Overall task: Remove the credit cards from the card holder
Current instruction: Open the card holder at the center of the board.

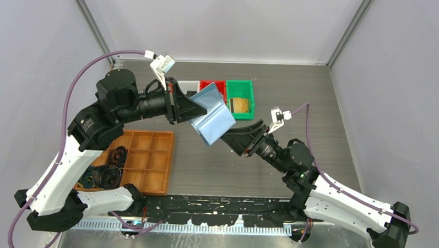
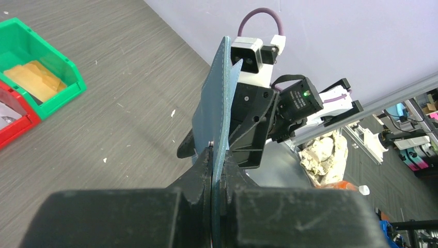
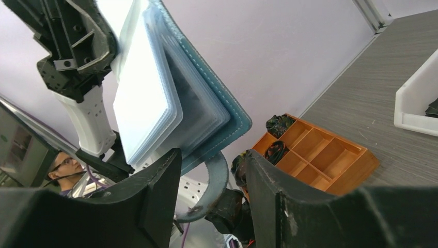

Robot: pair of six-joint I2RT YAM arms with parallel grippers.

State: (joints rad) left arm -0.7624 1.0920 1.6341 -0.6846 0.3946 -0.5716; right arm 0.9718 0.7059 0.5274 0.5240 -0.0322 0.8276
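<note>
Green bin at the far edge of the table holds a gold-tan card. The red bin beside it holds a pale flat item. The orange-brown tray by the left edge has dark cables in its left compartments. The light blue card holder hangs over the table's middle, its clear sleeves fanned out. The left gripper is clamped tight on one edge of it. The right gripper has its fingers partly apart at the lower corner; contact cannot be told.

From the card holder, the bins lie at one o'clock, the compartment tray at eight o'clock.
</note>
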